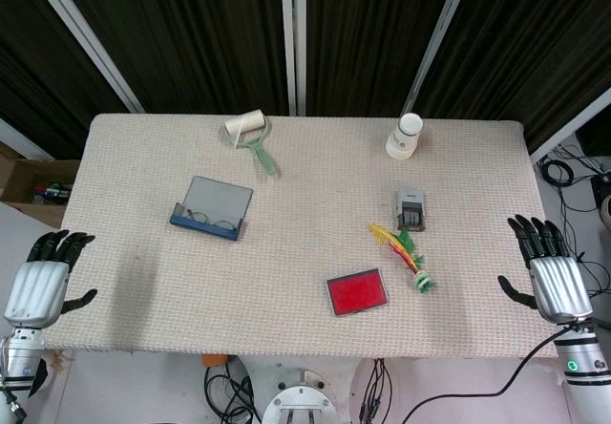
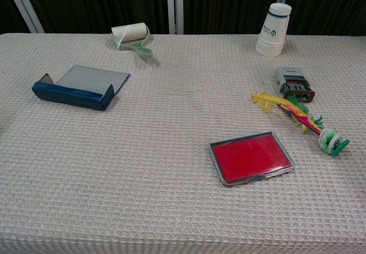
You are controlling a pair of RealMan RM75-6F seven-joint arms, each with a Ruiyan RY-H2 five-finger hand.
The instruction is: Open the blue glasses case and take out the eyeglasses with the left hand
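Your left hand (image 1: 43, 281) sits off the left edge of the surface (image 1: 305, 223), fingers spread, holding nothing. The surface has a bumpy woven cloth on it. On its left part lies the blue glasses case (image 1: 211, 208), a flat box with its lid open. The eyeglasses (image 1: 208, 221) rest inside it. Behind it is a lint roller (image 1: 250, 133) with a green handle. Next come a flat red ink pad (image 1: 357, 291), a feather toy (image 1: 405, 254), a small gray stamp (image 1: 411, 208) and a round paper cup (image 1: 405, 136). Your right hand (image 1: 552, 271) is spread, empty, past the right edge.
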